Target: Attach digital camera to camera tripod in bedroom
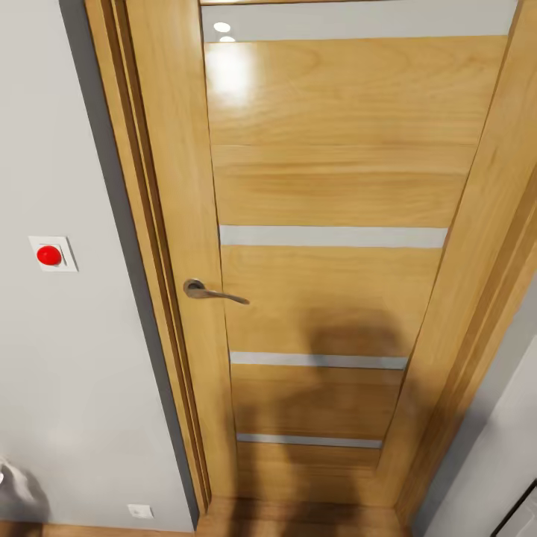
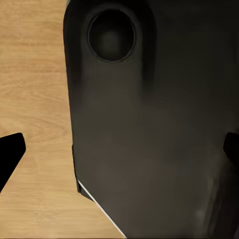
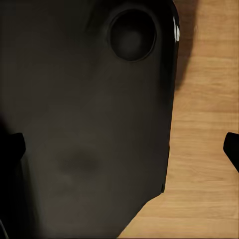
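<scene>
The digital camera and the camera tripod are out of view. I face a closed light-wood door [image 1: 328,194] with grey horizontal strips and a metal lever handle [image 1: 212,292] on its left side. In the left wrist view my left gripper [image 2: 119,152] is open, its black fingertips [image 2: 10,155] far apart over a dark rounded body [image 2: 149,129] and wood floor [image 2: 35,89]. In the right wrist view my right gripper [image 3: 122,149] is open too, over the same kind of dark body [image 3: 84,124] and floor [image 3: 204,124]. Neither gripper holds anything.
The door's wooden frame [image 1: 160,246] meets a grey wall [image 1: 67,373] on the left. That wall carries a red round button on a white plate [image 1: 51,255] and a low white socket [image 1: 139,511]. Another grey wall [image 1: 492,447] closes in at the right.
</scene>
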{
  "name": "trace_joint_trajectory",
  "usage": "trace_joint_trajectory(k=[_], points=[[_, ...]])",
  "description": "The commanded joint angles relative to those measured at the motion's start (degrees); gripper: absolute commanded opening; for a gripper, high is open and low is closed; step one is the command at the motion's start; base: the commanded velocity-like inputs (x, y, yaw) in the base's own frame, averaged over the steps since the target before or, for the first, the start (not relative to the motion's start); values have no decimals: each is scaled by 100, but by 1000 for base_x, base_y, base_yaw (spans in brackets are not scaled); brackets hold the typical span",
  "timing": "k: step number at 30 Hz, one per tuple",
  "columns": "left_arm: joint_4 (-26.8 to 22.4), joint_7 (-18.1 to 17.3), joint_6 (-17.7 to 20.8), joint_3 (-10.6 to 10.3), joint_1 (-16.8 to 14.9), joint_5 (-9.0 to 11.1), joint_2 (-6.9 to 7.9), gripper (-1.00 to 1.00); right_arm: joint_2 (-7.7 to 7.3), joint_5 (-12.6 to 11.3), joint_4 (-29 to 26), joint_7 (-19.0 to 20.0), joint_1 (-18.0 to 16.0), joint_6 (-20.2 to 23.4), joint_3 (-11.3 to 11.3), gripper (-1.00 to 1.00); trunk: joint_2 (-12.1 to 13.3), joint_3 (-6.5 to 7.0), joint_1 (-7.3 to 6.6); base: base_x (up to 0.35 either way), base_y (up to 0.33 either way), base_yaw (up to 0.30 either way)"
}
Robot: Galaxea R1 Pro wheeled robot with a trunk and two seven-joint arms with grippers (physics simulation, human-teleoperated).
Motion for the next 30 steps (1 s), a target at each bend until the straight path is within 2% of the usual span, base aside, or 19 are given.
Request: trace_joint_trajectory(k=[1,8,16,22,30], points=[[9,0,33,-33,8,-27,27,100,0,11,9,-9,8,-5,10,100,-2,-3,0,0,0,0],[7,0,70,-50,8,-23,26,100,0,10,9,-9,8,21,16,100,-2,-3,0,0,0,0],[-231,0,-151,-11,8,7,27,100,8,28,9,-9,8,50,2,100,-2,-3,0,0,0,0],[-243,0,-182,-9,8,9,26,100,12,37,9,-9,8,28,15,100,-2,-3,0,0,0,5],[-246,0,-192,-9,8,11,26,100,25,15,9,49,8,-217,-3,100,-2,-3,0,0,0,197]])
